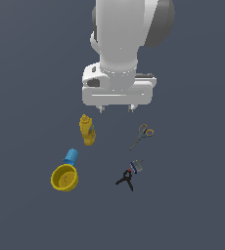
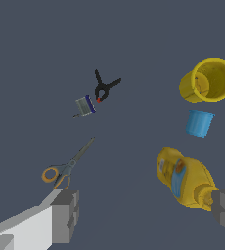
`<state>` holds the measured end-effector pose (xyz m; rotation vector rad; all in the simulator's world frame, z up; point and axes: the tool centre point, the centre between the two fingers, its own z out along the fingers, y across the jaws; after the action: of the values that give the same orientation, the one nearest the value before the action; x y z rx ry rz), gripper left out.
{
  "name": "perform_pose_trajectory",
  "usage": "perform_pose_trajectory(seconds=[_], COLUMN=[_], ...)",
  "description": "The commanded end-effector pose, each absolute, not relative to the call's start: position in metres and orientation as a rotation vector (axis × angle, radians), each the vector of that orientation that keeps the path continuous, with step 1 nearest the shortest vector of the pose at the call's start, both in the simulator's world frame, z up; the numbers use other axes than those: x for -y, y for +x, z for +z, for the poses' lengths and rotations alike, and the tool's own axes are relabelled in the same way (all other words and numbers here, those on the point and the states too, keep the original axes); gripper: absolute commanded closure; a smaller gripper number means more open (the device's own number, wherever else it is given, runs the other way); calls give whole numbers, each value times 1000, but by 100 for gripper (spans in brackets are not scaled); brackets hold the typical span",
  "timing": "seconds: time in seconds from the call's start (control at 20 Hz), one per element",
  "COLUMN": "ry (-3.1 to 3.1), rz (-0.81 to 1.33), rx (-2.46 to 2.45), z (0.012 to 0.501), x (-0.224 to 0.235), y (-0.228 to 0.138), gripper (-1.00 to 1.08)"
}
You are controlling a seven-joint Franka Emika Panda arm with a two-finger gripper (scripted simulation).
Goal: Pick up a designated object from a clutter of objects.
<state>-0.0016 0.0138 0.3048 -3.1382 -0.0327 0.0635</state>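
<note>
The small blue cup (image 1: 71, 156) lies on the dark floor, close to the yellow bowl (image 1: 60, 188) on the exterior view's left. The yellow bottle (image 1: 87, 130) lies just behind the cup. My gripper (image 1: 116, 109) hangs high above the floor, open and empty, behind the clutter and apart from every object. In the wrist view the blue cup (image 2: 199, 123) sits between the yellow bowl (image 2: 188, 88) and the yellow bottle (image 2: 185, 178). The gripper (image 2: 146, 212) shows two wide-apart fingers with nothing between them.
Orange-handled scissors (image 1: 143, 135) (image 2: 65, 168) lie on the exterior view's right. In front of them are a small grey item (image 1: 136, 166) (image 2: 85, 106) and a black clamp (image 1: 126, 179) (image 2: 103, 88). The floor is flat dark grey.
</note>
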Motion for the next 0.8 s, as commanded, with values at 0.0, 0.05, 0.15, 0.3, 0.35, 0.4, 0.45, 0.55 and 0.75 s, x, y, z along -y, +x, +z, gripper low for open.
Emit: perform_pose_trajectory(seconds=[0.0, 0.05, 0.15, 0.3, 0.35, 0.4, 0.45, 0.55, 0.75], ry=[-3138, -3139, -3143, -3158, -3162, -3166, -3168, -3169, -3165], rz=[63, 64, 67, 77, 80, 83, 84, 85, 83], rx=[33, 33, 34, 37, 39, 40, 42, 42, 35], z=[305, 305, 304, 303, 302, 302, 302, 303, 299], x=[-14, -14, -12, -6, -4, -3, -3, -3, 0], y=[-2, -2, -2, -3, -4, -4, -5, -5, -2], gripper=[-92, -92, -92, -92, -92, -92, -92, -92, -92])
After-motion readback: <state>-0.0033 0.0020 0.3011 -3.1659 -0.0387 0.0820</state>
